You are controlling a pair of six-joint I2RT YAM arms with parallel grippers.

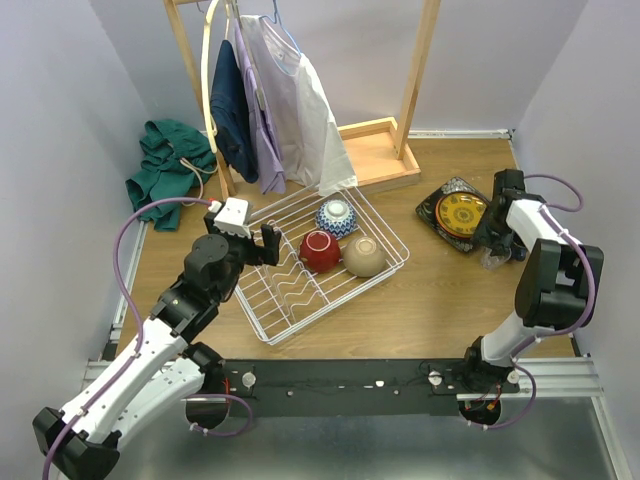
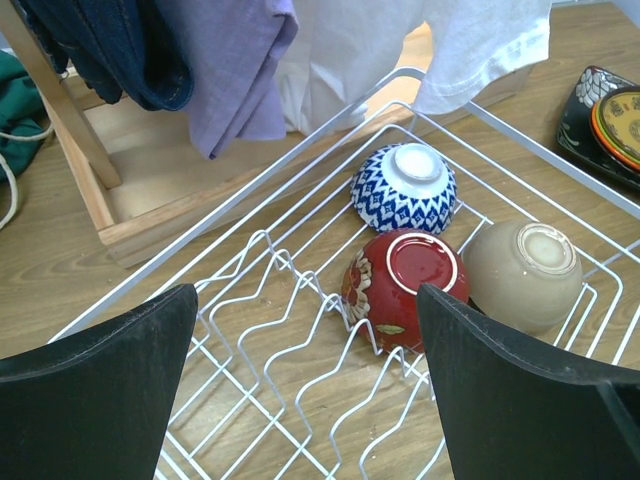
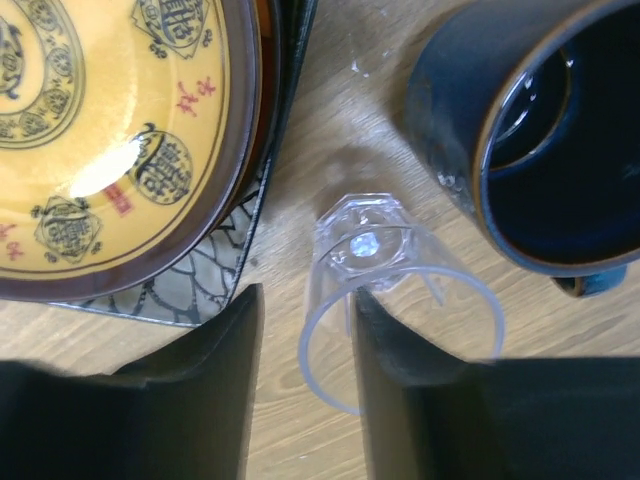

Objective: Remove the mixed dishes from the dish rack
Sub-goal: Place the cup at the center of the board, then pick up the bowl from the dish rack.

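Step in hand, by judgement: setting down a clear faceted drinking glass (image 3: 385, 250) on the wood-grain bench (image 3: 330, 110), low centre of right wrist view, just beside a small dark-blue glazed cup (image 3: 540, 150) at upper right and a black square plate (image 3: 205, 290) under a yellow patterned plate (image 3: 110, 120) at upper left. Right tool (image 3: 308, 305) narrowly parted, glass wall in the gap, one finger seemingly inside the rim; no firm pinch evident. Left tool (image 2: 308, 300) spread wide, empty, poised over the large white wire dish rack (image 1: 285, 300), centre of overhead view. In the rack's right-hand end: blue-and-white patterned bowl (image 2: 405, 190), red floral bowl (image 2: 405, 285), tan bowl (image 2: 525, 270), all base-up, close together. Next move likely: right tool lifted straight clear without tipping the glass; left tool lowered around the red bowl. Room: pale walls on three sides; wooden clothes stand (image 1: 415, 90) with hanging garments (image 1: 290, 110) at top; green cloth heap (image 1: 170, 160) upper left.
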